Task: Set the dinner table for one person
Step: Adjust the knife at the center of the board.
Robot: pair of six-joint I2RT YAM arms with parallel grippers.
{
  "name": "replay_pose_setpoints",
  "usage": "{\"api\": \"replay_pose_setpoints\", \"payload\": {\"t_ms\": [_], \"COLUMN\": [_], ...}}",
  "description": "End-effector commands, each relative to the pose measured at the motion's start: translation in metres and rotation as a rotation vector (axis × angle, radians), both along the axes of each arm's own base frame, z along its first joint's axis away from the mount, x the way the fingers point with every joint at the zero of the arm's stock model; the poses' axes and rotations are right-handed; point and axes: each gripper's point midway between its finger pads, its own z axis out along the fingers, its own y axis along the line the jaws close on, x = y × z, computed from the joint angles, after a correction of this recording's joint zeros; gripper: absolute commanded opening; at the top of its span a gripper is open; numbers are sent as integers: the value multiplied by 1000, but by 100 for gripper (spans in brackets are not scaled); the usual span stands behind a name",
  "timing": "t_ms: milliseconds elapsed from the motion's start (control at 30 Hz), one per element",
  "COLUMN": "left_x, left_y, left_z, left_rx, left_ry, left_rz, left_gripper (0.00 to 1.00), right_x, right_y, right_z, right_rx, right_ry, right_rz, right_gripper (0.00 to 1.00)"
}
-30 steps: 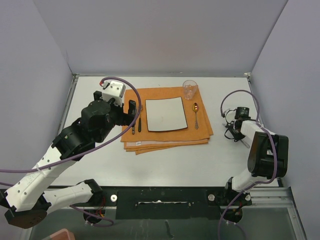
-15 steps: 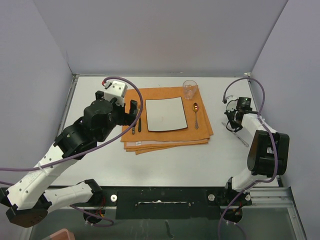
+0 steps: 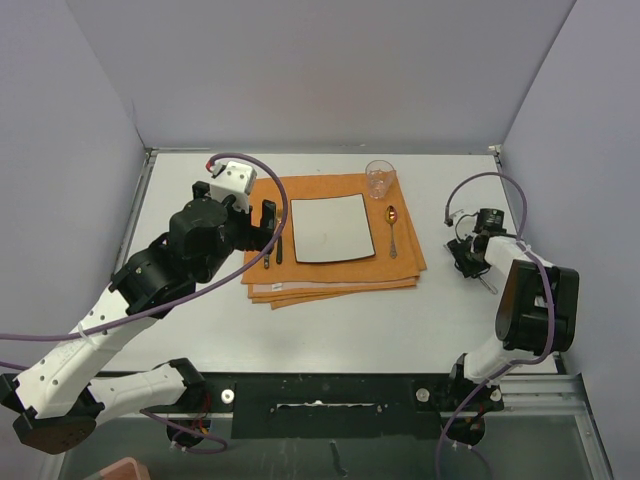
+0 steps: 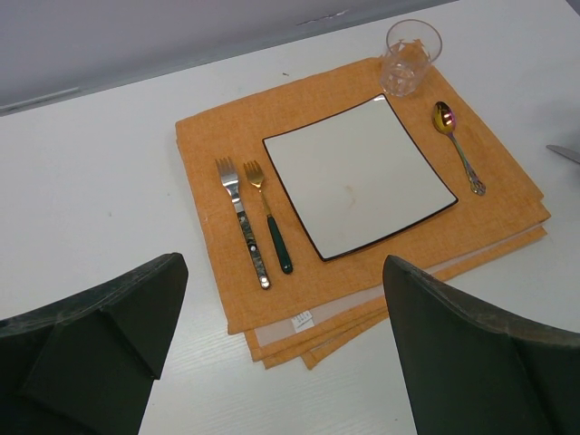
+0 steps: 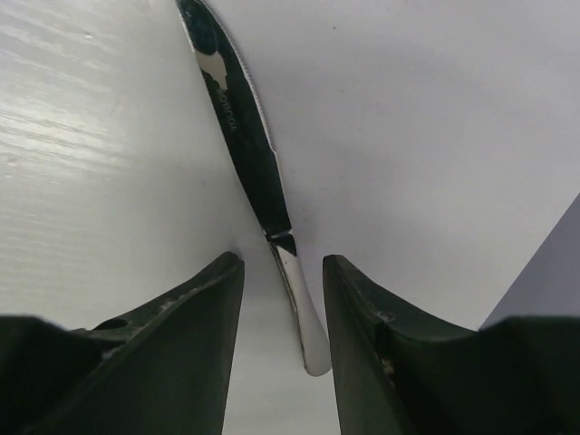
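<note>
The pale grey dinner table (image 3: 330, 330) bears an orange placemat (image 3: 335, 272) with a square white plate (image 3: 332, 228), a clear glass (image 3: 380, 178), a spoon (image 3: 392, 228) and two forks (image 3: 273, 250). My left gripper (image 3: 267, 236) hovers open and empty over the placemat's left edge; its view shows the forks (image 4: 254, 227), the plate (image 4: 358, 177), the glass (image 4: 412, 56) and the spoon (image 4: 458, 149). A knife (image 3: 485, 283) lies on the bare table to the right. My right gripper (image 5: 283, 265) is open, low over the table, and straddles the knife's handle (image 5: 299, 304).
Grey walls close in the table at the back, left and right. The right arm's cable (image 3: 480, 185) loops above its wrist. The knife lies close to the right wall, apart from the placemat.
My right gripper rose and swung back a little, then came down again over the knife. The left arm has barely moved.
</note>
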Motion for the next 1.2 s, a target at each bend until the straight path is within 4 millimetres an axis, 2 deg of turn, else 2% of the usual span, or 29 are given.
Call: {"api": "replay_pose_setpoints", "payload": {"t_ms": [0, 467, 667, 700, 733, 800, 1033, 1167], "left_x": [3, 5, 5, 5, 5, 6, 7, 9], "left_y": [-1, 10, 17, 18, 18, 19, 25, 24], "left_z": [21, 40, 41, 42, 42, 43, 44, 41], "left_rx": [-57, -14, 2, 2, 2, 0, 16, 13], "left_ry": [-48, -100, -107, -110, -112, -118, -129, -124], "left_rz": [5, 27, 44, 47, 49, 53, 72, 73], "left_gripper": [90, 90, 90, 90, 90, 90, 90, 90], "right_x": [-6, -25, -32, -32, -32, -28, -16, 3], "right_y": [-15, -13, -15, -14, -13, -9, 2, 10], "right_z": [-4, -43, -46, -46, -47, -49, -54, -49], "right_rx": [-42, 11, 72, 85, 98, 138, 192, 198], "right_ry": [20, 140, 190, 198, 207, 222, 279, 265], "right_rz": [4, 50, 78, 82, 83, 84, 95, 101], "right_gripper": [42, 40, 37, 33, 26, 2, 0, 0]}}
